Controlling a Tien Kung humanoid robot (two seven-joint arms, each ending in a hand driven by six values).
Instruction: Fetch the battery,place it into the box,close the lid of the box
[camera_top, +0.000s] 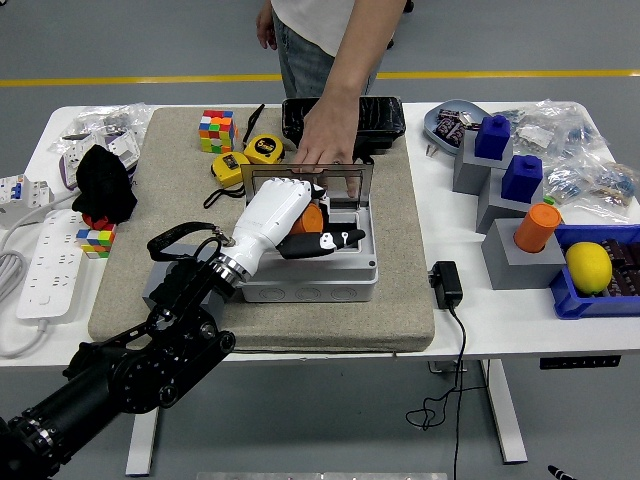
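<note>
Left hand (285, 215): over the box (312, 268), apparently curled around the orange battery (313, 220).
Handling: rigid, smooth, likely slippery; grip mid-body.

Orange battery (313, 219), partly hidden, apparently inside open grey box (335, 282); lid (308, 183) upright.

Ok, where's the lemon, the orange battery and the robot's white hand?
lemon (589, 267), head view, middle of its yellow skin.
orange battery (311, 219), head view, visible orange side.
left hand (272, 218), head view, white back.
</note>
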